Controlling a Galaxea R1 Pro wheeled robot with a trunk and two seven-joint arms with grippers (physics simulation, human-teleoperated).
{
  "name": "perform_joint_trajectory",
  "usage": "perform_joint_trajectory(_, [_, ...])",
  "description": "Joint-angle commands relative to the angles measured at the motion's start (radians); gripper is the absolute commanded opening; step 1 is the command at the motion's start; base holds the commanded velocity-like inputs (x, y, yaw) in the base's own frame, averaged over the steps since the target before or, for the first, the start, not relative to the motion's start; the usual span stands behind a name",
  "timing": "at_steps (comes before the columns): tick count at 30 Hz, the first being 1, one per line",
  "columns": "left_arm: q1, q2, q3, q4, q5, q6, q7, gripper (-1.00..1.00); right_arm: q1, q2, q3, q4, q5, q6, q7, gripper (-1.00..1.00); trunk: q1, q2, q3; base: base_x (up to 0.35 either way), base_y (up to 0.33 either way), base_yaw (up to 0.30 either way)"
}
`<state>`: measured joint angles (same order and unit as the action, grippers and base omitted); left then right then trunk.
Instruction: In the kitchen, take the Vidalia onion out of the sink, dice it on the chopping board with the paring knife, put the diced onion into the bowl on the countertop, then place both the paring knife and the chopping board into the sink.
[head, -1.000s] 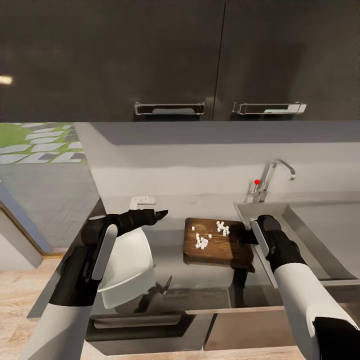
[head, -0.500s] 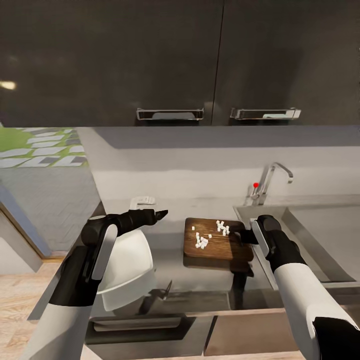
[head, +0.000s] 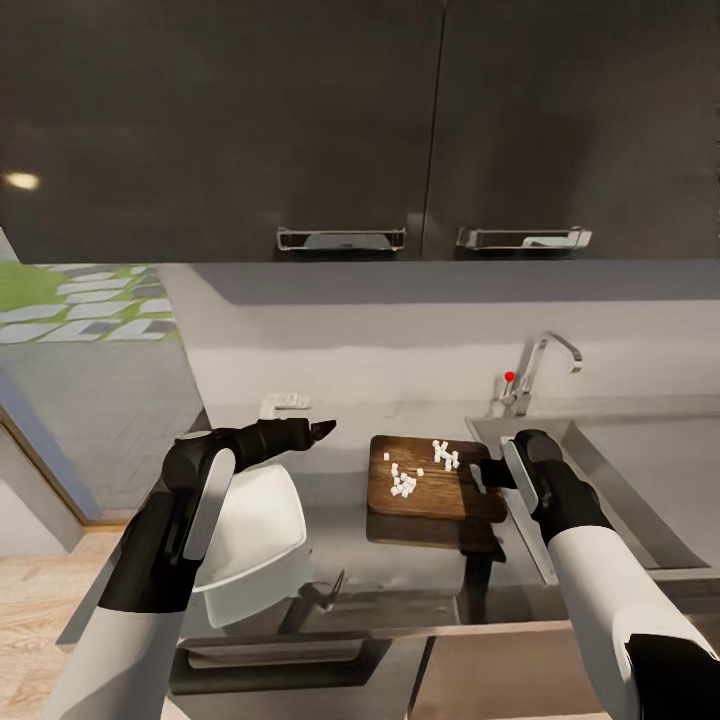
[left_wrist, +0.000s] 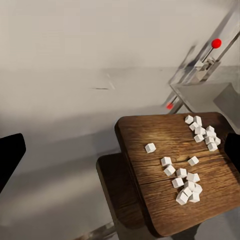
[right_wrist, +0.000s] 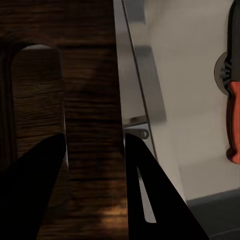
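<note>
The dark wooden chopping board (head: 440, 495) hovers just above the countertop (head: 400, 570), carrying several white diced onion cubes (head: 405, 483). My right gripper (head: 480, 472) is shut on the board's right edge by the handle slot. In the right wrist view the black fingers (right_wrist: 45, 170) pinch the board (right_wrist: 90, 75). Beyond them the paring knife (right_wrist: 233, 115) with its red-orange handle lies in the sink (right_wrist: 185, 75). My left gripper (head: 322, 429) hangs open over the white bowl (head: 255, 530), left of the board. The left wrist view looks down on the board (left_wrist: 150, 200) and the onion cubes (left_wrist: 185, 185).
The steel sink (head: 650, 470) with its chrome tap (head: 545, 360) and red knob (head: 510, 377) lies right of the board. Black upper cabinets (head: 350, 120) hang overhead. A small white object (head: 285, 402) sits at the back of the counter. The counter ends left of the bowl.
The whole view has shifted a little, so the camera moved. The board sits slightly higher off the counter in my right gripper. The left arm keeps its pose over the bowl.
</note>
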<state>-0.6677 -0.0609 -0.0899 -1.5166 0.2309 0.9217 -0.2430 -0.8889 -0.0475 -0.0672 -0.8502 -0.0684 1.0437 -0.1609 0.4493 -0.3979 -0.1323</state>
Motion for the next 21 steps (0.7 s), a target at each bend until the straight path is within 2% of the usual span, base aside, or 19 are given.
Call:
perform_joint_trajectory(1, [-0.001,0.000,0.001,-0.001,-0.002,0.005,-0.004,1.00,-0.001,0.000,0.000,-0.001,-0.008,0.003,-0.006,-1.00,0.001,-0.002,-0.001,0.000,0.000,0.000])
perform_joint_trajectory(21, [-0.001,0.000,0.002,-0.001,-0.001,0.005,-0.004,1.00,-0.001,0.000,0.000,-0.001,-0.008,0.003,-0.006,-1.00,0.001,-0.002,0.031,0.000,0.000,0.000])
